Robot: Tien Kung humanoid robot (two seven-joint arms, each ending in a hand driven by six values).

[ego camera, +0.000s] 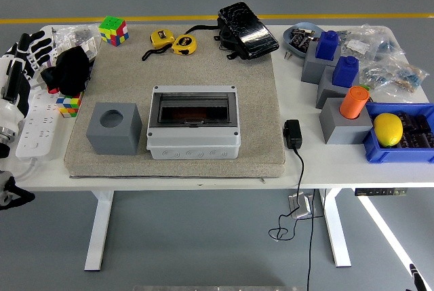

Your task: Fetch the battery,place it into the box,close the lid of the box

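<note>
Fingers [37, 43] spread and empty at the far left edge of the frame, left hand [27, 53] raised over the white power strip [35, 123], nowhere near a grasp. Right hand barely in frame. Box [194, 122] parked dead centre on the grey mat [176, 81], dark lid [194, 109] lying shut, so needing to be opened before anything goes in. Battery hard to pick out: probably among the small dark cells in the round dish [303, 35], upper right, well apart from the box. Task barely begun, by the look of it.

Grey box [194, 123], dark clear lid shut, mid-mat; batteries [415, 130] seemingly in blue bin.
</note>
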